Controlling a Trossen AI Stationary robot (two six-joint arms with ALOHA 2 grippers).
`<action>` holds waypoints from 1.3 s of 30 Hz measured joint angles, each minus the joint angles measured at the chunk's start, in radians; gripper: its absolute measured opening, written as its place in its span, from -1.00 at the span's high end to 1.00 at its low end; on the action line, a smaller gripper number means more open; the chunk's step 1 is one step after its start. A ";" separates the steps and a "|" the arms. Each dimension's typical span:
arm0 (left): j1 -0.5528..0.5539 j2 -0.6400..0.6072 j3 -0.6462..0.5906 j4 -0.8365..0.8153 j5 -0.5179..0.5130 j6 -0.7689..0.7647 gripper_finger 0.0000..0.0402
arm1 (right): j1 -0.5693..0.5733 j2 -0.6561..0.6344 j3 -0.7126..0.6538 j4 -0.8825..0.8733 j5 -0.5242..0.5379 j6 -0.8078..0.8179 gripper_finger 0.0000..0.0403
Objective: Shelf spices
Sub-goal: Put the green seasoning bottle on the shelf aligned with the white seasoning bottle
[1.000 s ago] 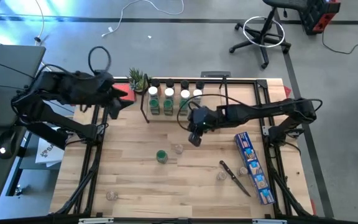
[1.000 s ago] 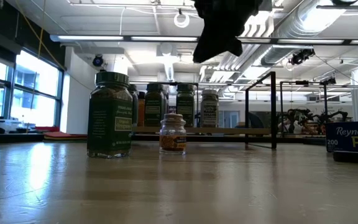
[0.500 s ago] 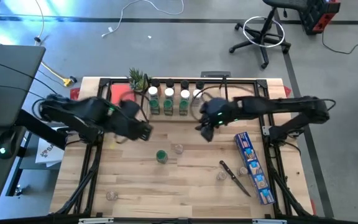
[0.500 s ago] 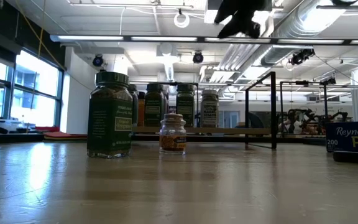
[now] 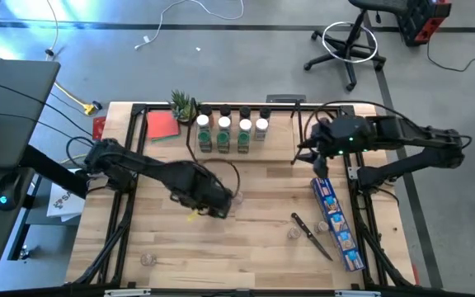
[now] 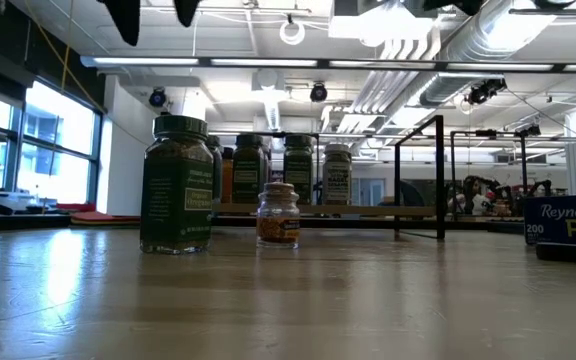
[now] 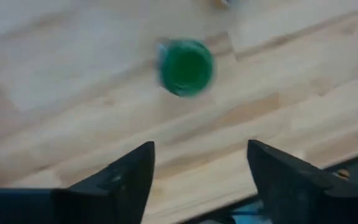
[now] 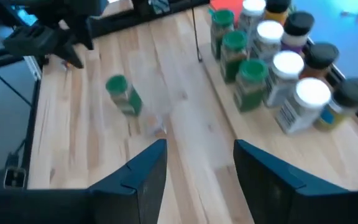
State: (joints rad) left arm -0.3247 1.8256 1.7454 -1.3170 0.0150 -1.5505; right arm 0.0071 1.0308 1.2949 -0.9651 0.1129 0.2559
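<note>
Left gripper (image 7: 197,174) swung over green-capped jar (image 7: 186,67) (hidden overhead).

High view: overhead, facing straight down on the whole table (image 5: 246,239). Low view: tabletop height, facing level toward the shelf (image 6: 368,210). Wrist views: close, angled down; all share the green-capped jar (image 7: 186,67).

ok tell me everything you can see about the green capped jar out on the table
The green-capped jar is a small clear cylinder with a round green cap, brownish, speckled contents and a green label. It stands upright on the bare wood table, apart from the shelf. The left gripper hovers open above it, not touching. A smaller clear jar stands beside it.
</note>
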 joint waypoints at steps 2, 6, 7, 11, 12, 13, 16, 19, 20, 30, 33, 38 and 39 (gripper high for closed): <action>-0.006 0.031 0.000 0.023 0.008 -0.020 -0.45 | 0.000 -0.010 0.000 -0.017 0.039 -0.006 0.10; -0.009 0.092 0.000 0.031 0.028 -0.043 -0.56 | 0.000 -0.017 0.000 -0.022 0.082 -0.014 0.10; -0.004 0.108 0.000 0.031 0.025 -0.044 -0.56 | 0.000 -0.017 0.000 -0.022 0.083 -0.028 0.10; 0.021 0.153 0.000 0.012 0.011 -0.034 -0.57 | 0.000 -0.017 0.000 -0.037 0.079 -0.057 0.10; 0.026 0.167 0.000 -0.004 0.005 -0.025 -0.57 | 0.000 -0.017 0.000 -0.040 0.079 -0.056 0.10; 0.033 0.177 0.000 -0.022 0.003 -0.017 -0.57 | 0.000 -0.017 0.000 -0.040 0.079 -0.056 0.10; 0.055 0.197 0.000 -0.064 0.004 0.020 -0.57 | 0.000 -0.017 0.000 -0.040 0.078 -0.073 0.10; 0.078 0.196 -0.007 -0.061 0.002 0.076 -0.57 | 0.000 -0.017 0.000 -0.041 0.063 -0.074 0.10; 0.086 0.196 -0.012 -0.056 0.002 0.093 -0.57 | 0.000 -0.017 0.000 -0.041 0.059 -0.074 0.10; 0.127 0.197 -0.082 0.038 0.060 0.187 -0.56 | 0.000 -0.017 0.000 -0.044 0.058 -0.074 0.10; 0.120 0.197 -0.082 0.028 0.063 0.184 -0.53 | 0.000 -0.017 0.000 -0.045 0.058 -0.068 0.10; 0.109 0.197 -0.082 0.014 0.066 0.188 -0.41 | 0.000 -0.017 0.000 -0.045 0.058 -0.055 0.10; 0.107 0.197 -0.082 0.014 0.063 0.196 -0.37 | 0.000 -0.017 0.000 -0.045 0.058 -0.055 0.10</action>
State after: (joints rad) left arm -0.2176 2.0228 1.6630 -1.3032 0.0784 -1.3547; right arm 0.0071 1.0138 1.2945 -1.0104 0.1707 0.2008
